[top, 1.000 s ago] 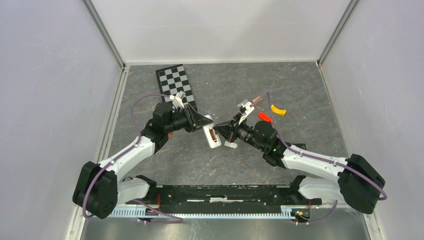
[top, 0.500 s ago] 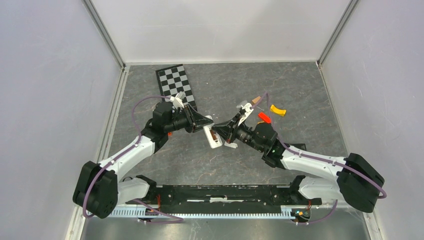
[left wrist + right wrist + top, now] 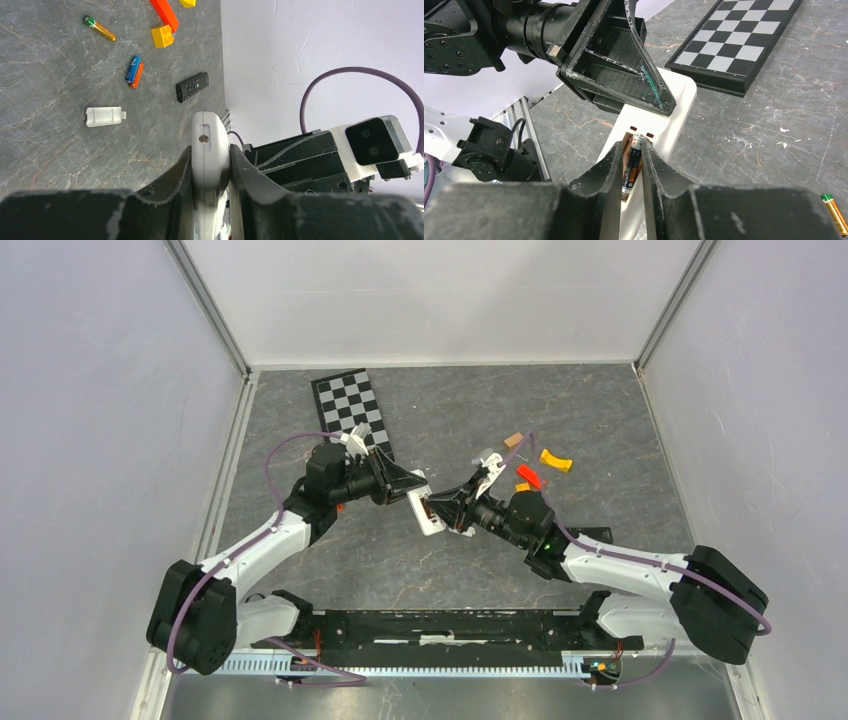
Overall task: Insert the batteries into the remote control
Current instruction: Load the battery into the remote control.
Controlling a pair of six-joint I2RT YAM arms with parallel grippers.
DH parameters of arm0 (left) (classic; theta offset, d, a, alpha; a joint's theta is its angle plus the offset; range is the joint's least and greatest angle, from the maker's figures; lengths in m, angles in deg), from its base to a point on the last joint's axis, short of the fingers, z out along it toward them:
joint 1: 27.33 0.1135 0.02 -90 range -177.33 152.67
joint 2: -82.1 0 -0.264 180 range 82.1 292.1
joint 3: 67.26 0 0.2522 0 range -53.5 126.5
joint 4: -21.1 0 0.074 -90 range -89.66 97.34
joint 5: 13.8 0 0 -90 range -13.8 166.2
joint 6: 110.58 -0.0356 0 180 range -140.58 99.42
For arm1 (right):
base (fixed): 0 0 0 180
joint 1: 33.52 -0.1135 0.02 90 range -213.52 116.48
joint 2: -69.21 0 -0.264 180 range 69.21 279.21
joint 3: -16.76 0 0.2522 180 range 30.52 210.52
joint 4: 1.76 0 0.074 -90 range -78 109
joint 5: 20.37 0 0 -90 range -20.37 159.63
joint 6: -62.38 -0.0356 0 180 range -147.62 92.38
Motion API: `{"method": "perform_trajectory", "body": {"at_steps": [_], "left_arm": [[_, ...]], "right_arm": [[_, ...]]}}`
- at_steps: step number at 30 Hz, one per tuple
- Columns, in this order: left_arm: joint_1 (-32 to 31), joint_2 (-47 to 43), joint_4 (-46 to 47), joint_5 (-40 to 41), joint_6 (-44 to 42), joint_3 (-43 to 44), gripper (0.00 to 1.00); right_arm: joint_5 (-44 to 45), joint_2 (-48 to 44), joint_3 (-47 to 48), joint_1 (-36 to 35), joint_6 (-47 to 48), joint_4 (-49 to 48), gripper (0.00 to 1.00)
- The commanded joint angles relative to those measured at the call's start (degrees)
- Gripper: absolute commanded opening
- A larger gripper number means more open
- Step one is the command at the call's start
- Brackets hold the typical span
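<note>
**Right arm stays at the remote**

Right fingers [image 3: 610, 195] are opening around a battery [image 3: 631, 167] at the open bay of the white remote [image 3: 676, 112]. Left fingers [image 3: 172, 192] clamp that remote by its sides, over the middle of the surface [image 3: 400, 570]. Spare batteries [image 3: 134, 70] lie loose on its right half. Bare stone lies open toward the near edge.

Bright even light, soft faint shadows, sharp overhead view, blurred wrist-view foregrounds
</note>
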Motion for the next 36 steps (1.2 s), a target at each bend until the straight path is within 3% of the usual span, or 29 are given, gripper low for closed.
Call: {"method": "perform_trajectory", "body": {"at_steps": [1,11,13,21,29,36], "left_arm": [[0.4,-0.4,3.1,-1.6,1.9,0.9,0.02],[0.5,0.3,1.5,-0.7,-0.6,1.0,0.02],[0.5,0.4,0.7,0.0,-2.3,1.1,0.02],[0.8,0.4,4.3,2.0,-5.4,0.5,0.02],[0.9,0.3,12.0,2.9,-3.9,0.2,0.02],[0.9,0.5,16.1,3.5,-1.4,0.2,0.02]], "right_arm": [[-0.7,-0.6,-0.4,-0.3,1.4,0.1,0.27],[-0.8,-2.6,2.9,-0.3,-2.3,5.9,0.39],[-0.2,-4.5,3.3,-0.1,-6.3,7.9,0.56],[2.1,-9.0,2.4,0.3,-20.3,9.9,0.97],[10.9,-12.3,-1.0,0.3,-46.8,16.1,0.98],[11.0,-8.3,1.4,0.3,-55.5,17.5,0.98]]}}
